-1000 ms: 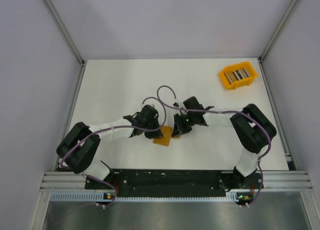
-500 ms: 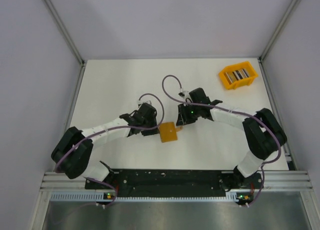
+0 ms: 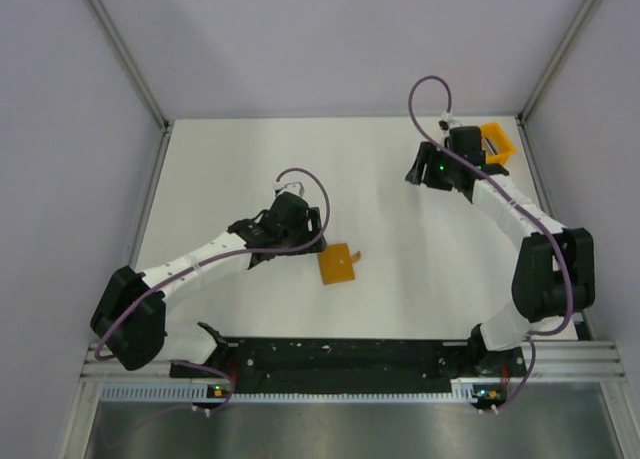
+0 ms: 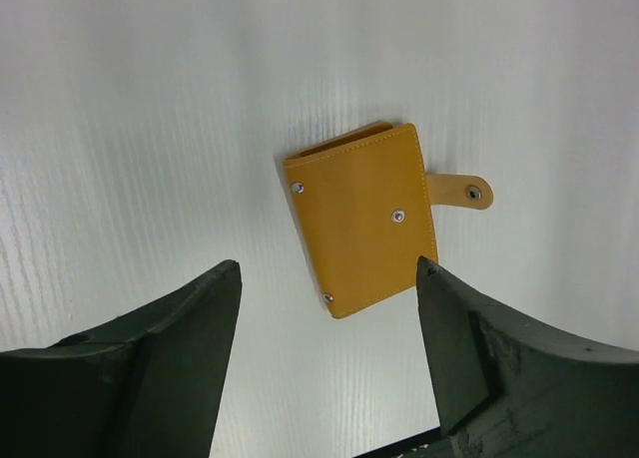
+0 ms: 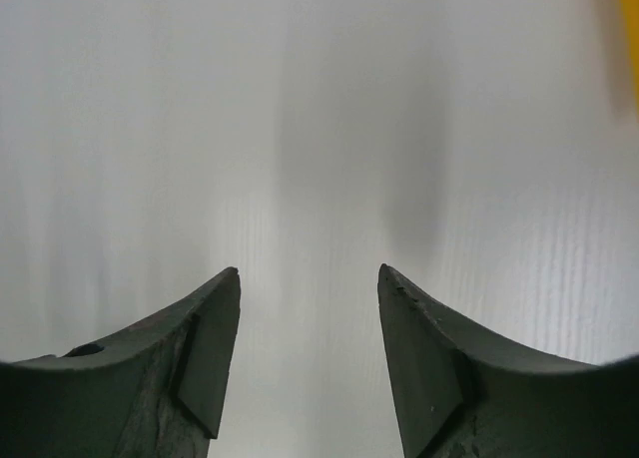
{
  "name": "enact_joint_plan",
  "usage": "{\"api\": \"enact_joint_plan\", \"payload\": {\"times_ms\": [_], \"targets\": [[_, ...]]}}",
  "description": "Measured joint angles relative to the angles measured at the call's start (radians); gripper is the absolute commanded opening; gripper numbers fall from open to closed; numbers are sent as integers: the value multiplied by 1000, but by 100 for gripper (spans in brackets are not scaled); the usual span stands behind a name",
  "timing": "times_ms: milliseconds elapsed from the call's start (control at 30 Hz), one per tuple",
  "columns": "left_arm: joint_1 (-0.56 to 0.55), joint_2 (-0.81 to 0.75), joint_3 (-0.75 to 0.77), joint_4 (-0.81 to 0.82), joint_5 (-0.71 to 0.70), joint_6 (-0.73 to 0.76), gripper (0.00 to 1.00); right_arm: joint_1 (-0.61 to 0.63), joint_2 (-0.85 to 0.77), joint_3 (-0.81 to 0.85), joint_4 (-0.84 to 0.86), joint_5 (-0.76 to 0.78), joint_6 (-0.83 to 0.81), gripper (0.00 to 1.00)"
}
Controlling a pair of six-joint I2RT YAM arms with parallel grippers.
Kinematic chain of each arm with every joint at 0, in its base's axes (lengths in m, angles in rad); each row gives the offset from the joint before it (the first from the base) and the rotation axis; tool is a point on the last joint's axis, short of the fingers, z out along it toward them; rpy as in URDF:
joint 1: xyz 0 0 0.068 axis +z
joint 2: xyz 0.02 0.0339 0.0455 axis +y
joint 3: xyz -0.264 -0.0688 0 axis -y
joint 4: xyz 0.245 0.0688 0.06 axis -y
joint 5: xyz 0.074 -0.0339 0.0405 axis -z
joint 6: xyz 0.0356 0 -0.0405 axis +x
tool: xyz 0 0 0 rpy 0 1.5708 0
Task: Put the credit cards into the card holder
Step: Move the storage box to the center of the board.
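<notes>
Lying on the table: the card holder (image 3: 338,265) is sitting flat and folded shut on the white table (image 3: 220,169), near the front middle, between the two arms
Card holder up close: in the left wrist view the card holder (image 4: 359,219) is lying slightly askew with its mustard outer face up, showing three small metal studs (image 4: 398,216)
Clasp tab: the tab (image 4: 461,191) is sticking out sideways from one edge of the card holder and lying flat on the table
Left gripper: the left gripper (image 3: 310,239) is hanging just beside the card holder on its left, a fingertip meeting its corner in the top view; its jaws are standing wide and gripping nothing
Left gripper, own camera: the left gripper (image 4: 329,273) is framing the near end of the card holder between its dark fingers (image 4: 190,348); whether a fingertip is touching the corner cannot be told
Right gripper: the right gripper (image 3: 414,171) is hanging far back on the right, well apart from the card holder, released and empty
Right gripper, own camera: the right gripper (image 5: 310,273) is facing bare table, jaws parted
Bin: an orange bin (image 3: 497,142) is peeking out from behind the right arm at the back right corner
</notes>
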Motion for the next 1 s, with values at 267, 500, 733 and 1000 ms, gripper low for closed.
{"api": "enact_joint_plan", "payload": {"times_ms": [267,500,733,1000], "targets": [[5,-4,-6,0,4,25,82,-95,255,347,-77,172,-39,71],[6,-13,-30,-1,8,29,82,-184,452,573,-147,246,-106,75],[6,-14,-42,0,20,29,82,-266,548,672,-177,248,-150,79],[7,-14,-42,1,27,29,82,-283,614,705,-187,199,-159,80]]}}
